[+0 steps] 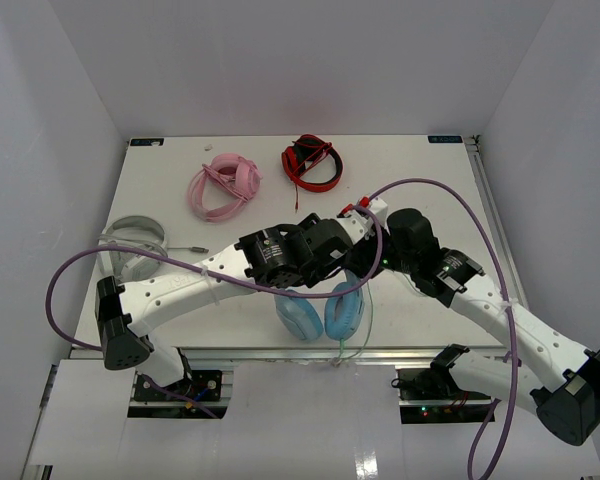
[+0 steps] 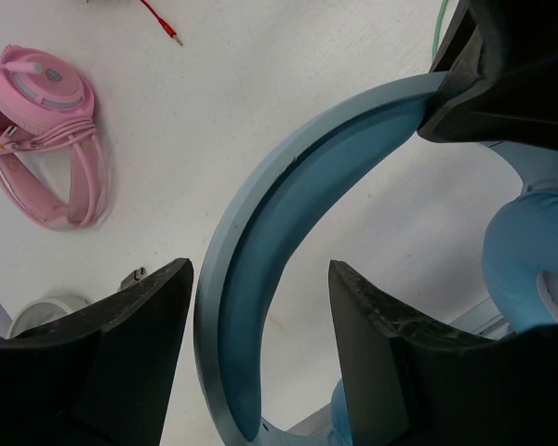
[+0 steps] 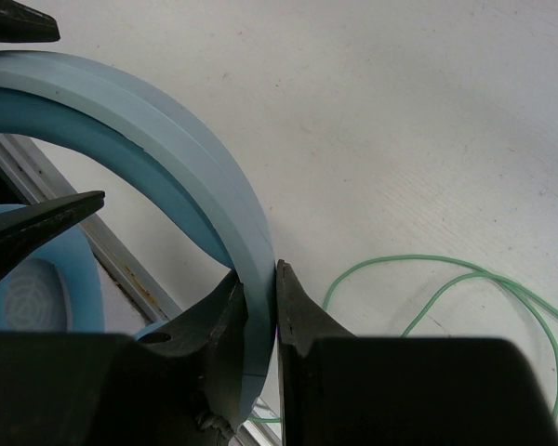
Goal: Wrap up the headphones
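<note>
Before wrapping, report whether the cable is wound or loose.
Loose: the cable lies in open curves on the table, not round the headphones.

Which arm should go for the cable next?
Right, I'd say. Right fingers are clamped on the headband, steadying it. Left fingers stand open astride the headband, gripping nothing, but are closing to take over the hold, so the right arm can fetch the cable.

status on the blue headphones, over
right gripper clamped on headphones band; left gripper open astride band; green cable trailing loose; nothing blocking
</note>
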You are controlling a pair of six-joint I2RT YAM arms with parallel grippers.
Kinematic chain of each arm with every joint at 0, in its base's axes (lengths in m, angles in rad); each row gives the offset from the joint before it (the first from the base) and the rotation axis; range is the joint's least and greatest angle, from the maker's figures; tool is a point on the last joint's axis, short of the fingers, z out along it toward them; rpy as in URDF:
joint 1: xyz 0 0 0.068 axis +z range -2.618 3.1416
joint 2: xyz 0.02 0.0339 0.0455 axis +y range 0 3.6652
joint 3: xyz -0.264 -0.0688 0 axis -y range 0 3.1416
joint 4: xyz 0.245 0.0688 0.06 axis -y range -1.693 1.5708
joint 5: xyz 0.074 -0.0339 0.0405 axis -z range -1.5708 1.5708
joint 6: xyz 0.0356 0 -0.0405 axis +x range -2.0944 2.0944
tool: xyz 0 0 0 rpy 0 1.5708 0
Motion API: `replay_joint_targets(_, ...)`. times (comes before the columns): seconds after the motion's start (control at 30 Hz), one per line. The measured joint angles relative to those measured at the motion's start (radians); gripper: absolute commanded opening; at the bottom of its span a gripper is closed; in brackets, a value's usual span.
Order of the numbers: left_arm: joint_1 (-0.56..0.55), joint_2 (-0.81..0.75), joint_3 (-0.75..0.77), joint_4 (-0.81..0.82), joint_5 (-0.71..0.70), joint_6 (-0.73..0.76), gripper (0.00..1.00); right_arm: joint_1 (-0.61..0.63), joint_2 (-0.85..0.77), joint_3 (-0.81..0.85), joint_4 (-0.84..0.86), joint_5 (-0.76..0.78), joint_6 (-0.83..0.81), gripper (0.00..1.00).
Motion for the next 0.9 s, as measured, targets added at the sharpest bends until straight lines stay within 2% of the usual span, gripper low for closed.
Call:
replay_joint_targets(0.23, 0.000, 0.020, 0.000, 0.003, -0.012, 0.028, 0.59, 0.001, -0.004, 0.000, 0.000, -0.017, 0.000, 0.08)
replay_joint_targets(0.33, 0.000, 0.036, 0.000, 0.003, -0.027, 0.036, 0.42, 0.003, -0.007, -0.002, -0.003, -0.018, -0.001, 0.08)
replay_joint_targets(0.5, 0.002, 0.044, 0.000, -0.001, -0.041, 0.042, 0.05, 0.002, -0.007, -0.011, -0.015, -0.019, -0.003, 0.08)
replay_joint_targets(0.53, 0.002, 0.045, 0.000, -0.004, -0.043, 0.045, 0.02, 0.002, -0.008, -0.011, -0.015, -0.017, -0.005, 0.11)
replay_joint_targets(0.57, 0.003, 0.047, 0.000, -0.007, -0.044, 0.044, 0.01, 0.002, -0.008, -0.012, -0.016, -0.015, -0.007, 0.20)
replay_joint_targets(0.67, 0.005, 0.054, 0.000, -0.005, -0.043, 0.028, 0.00, -0.001, -0.008, -0.014, -0.016, -0.005, -0.002, 0.62)
replay_joint_targets(0.83, 0.004, 0.060, -0.031, 0.053, -0.063, -0.064, 0.00, -0.001, -0.020, -0.016, -0.012, 0.056, 0.032, 0.97)
replay_joint_targets(0.9, 0.003, 0.048, -0.072, 0.100, -0.088, -0.109, 0.00, 0.000, -0.040, -0.031, -0.014, 0.102, 0.039, 0.96)
